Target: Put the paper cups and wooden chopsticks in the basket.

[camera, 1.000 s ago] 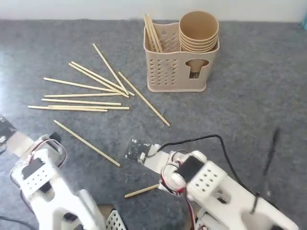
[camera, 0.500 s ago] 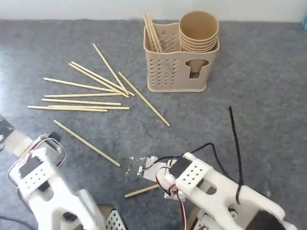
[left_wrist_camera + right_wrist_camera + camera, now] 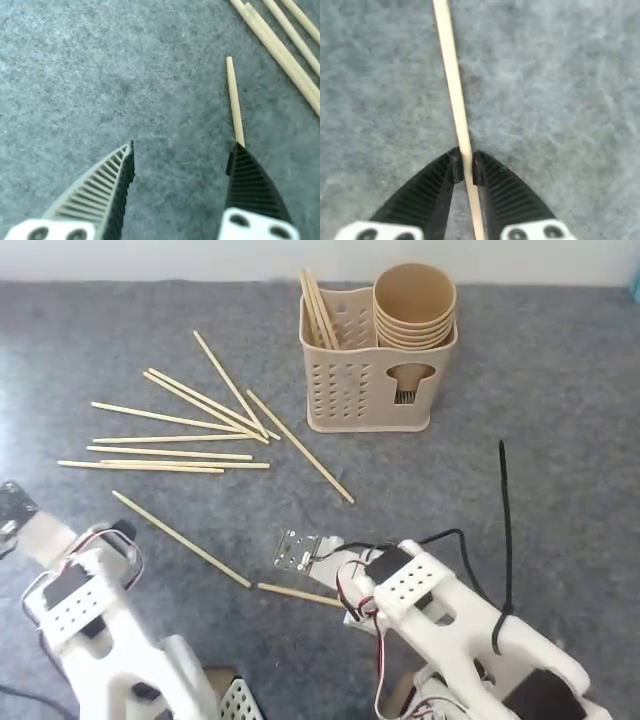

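One wooden chopstick (image 3: 451, 65) is clamped in the right gripper (image 3: 465, 167). The jaws are closed against both sides of the stick, which lies flat on the grey mat (image 3: 520, 420) and extends forward from the fingertips. In the high view, this held chopstick (image 3: 300, 594) projects from under the right arm (image 3: 440, 620) at the near edge of the mat, well apart from the basket (image 3: 365, 380).

The left gripper (image 3: 183, 146) is released, with its jaws spread wide above bare mat and nothing between them. A single loose chopstick (image 3: 234, 100) lies on the mat, with one end passing behind a fingertip.

The basket stands upright at the far side of the mat. A nested stack of paper cups (image 3: 414, 300) occupies one compartment. A few chopsticks (image 3: 318, 308) lean in the other compartment.

Several more chopsticks (image 3: 180, 430) lie scattered flat on the mat, near the basket on the left arm's (image 3: 80, 610) side.
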Action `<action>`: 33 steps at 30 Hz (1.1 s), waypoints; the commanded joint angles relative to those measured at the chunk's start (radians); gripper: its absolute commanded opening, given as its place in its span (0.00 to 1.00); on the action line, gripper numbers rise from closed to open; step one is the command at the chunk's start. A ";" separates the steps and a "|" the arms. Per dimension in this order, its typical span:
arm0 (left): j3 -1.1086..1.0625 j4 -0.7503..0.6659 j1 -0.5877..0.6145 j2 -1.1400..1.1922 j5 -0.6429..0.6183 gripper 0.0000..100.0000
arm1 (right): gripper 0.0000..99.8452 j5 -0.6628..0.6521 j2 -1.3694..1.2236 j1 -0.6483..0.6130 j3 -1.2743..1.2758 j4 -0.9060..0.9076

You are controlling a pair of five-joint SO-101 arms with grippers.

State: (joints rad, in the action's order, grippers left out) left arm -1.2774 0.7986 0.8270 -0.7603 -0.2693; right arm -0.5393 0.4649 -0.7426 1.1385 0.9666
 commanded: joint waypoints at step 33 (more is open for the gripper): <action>0.608 -0.064 -0.224 0.818 -0.338 0.22 | 0.01 0.199 0.682 0.024 -0.180 0.242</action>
State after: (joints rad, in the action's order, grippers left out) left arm -0.7971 0.7250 0.5984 -0.0038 -0.6038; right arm -0.3537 1.1216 -0.7334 1.0234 1.2091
